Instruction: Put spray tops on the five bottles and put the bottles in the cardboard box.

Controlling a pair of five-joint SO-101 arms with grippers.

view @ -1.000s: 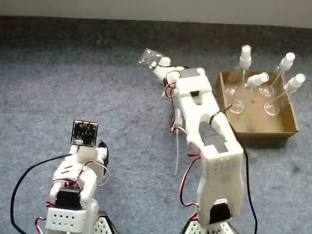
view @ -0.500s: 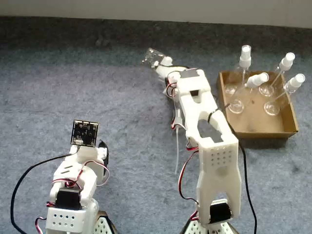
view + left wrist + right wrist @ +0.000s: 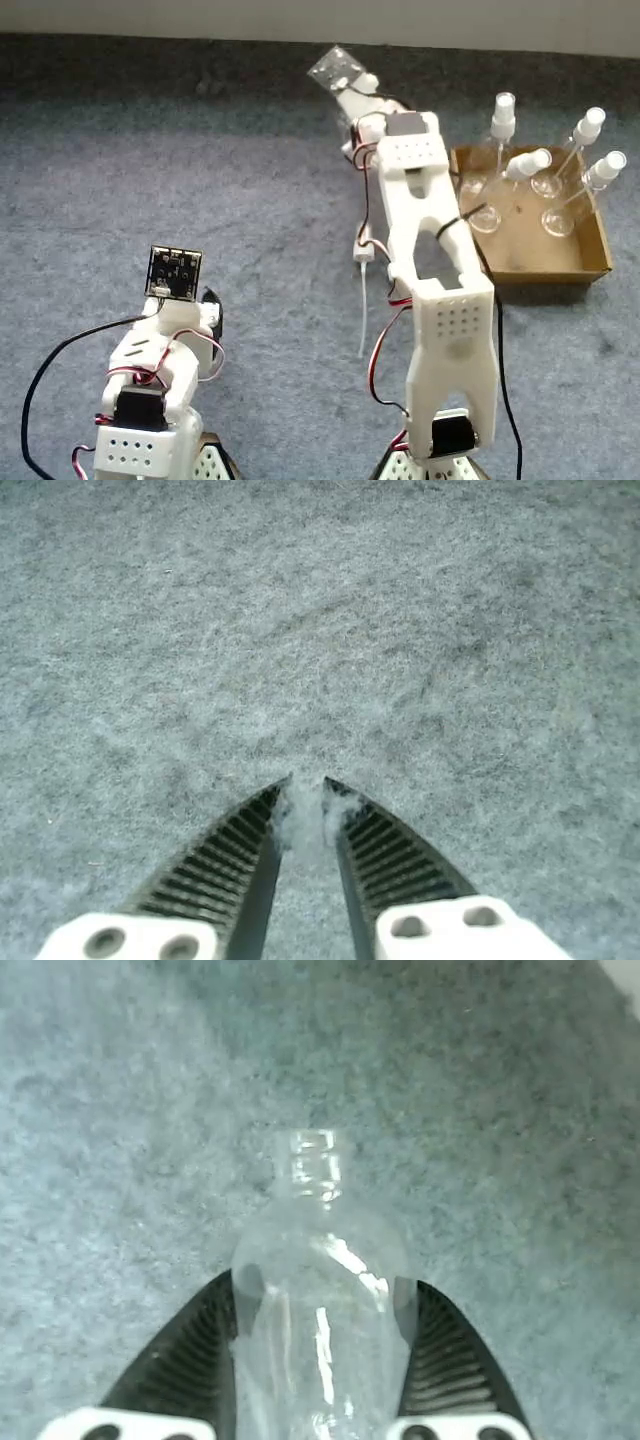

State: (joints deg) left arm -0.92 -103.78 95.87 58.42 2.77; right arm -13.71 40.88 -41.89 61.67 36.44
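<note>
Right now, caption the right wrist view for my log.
Right arm's fingers clamp an uncapped clear bottle over grey carpet.

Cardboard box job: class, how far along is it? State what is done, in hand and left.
Done: four bottles with spray tops stand in the cardboard box. In hand: the right gripper holds the fifth bottle, its neck uncapped. Left: fit the loose spray top lying on the carpet, then box that bottle.
</note>
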